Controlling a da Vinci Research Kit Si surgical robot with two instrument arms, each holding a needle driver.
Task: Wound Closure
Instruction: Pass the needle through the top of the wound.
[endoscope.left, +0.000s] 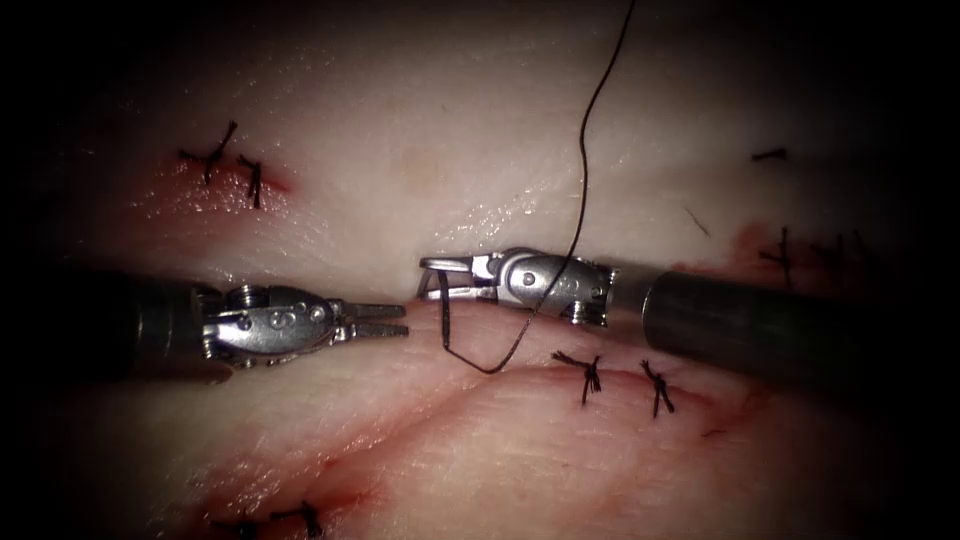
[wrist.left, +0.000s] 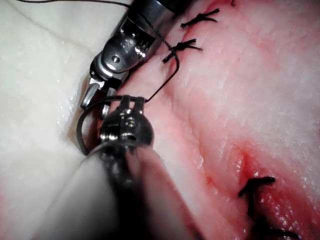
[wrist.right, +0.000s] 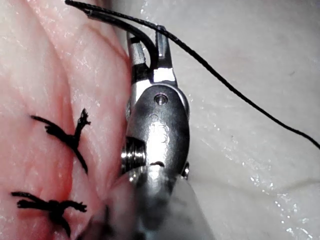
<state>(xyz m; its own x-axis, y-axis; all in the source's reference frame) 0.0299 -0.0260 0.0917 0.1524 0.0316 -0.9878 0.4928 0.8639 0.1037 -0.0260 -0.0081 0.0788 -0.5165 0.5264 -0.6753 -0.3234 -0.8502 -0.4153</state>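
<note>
My right tool (endoscope.left: 435, 278) comes in from the right, its jaws shut on the dark curved needle (endoscope.left: 444, 315), which sits near their tips (wrist.right: 148, 42). The needle's tail hangs toward the cut (endoscope.left: 400, 405); its tip end is hidden at the jaws, so I cannot tell whether it is in the tissue. Black thread (endoscope.left: 583, 180) loops from the tail, crosses the right tool's wrist and runs up out of view. My left tool (endoscope.left: 385, 320) points at the needle from the left, a short gap away, jaws slightly open and holding nothing. From the left wrist, the needle (wrist.left: 85, 122) arcs beside the left jaws (wrist.left: 132, 102).
Two knotted stitches (endoscope.left: 590, 372) (endoscope.left: 658, 387) close the cut just right of the needle. Older stitches sit at the upper left (endoscope.left: 215, 155), the bottom left (endoscope.left: 300, 515) and the far right (endoscope.left: 780, 250). Red fluid stains the tissue around them.
</note>
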